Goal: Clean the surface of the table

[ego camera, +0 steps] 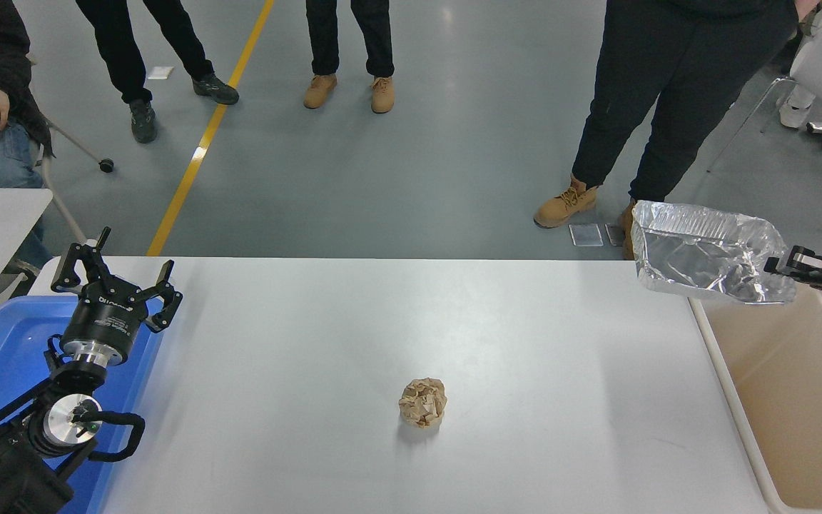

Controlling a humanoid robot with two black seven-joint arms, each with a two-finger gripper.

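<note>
**Foil tray held past the table's right corner**

While the crumpled brown paper ball [422,402] sits alone near the middle of the table surface [297,357], toward its near edge, the right gripper [785,265] comes in from the right edge with its jaws pinched on the rim of a dented aluminium foil tray [703,260]. The tray hangs in the air past the table's far right corner, above the far end of the beige bin [803,385] that stands against the table's right side. The left gripper [117,282] is parked at the table's left end, jaws spread and holding nothing, over the blue bin [4,350]. Several people stand on the grey floor beyond the table's far edge.
</note>
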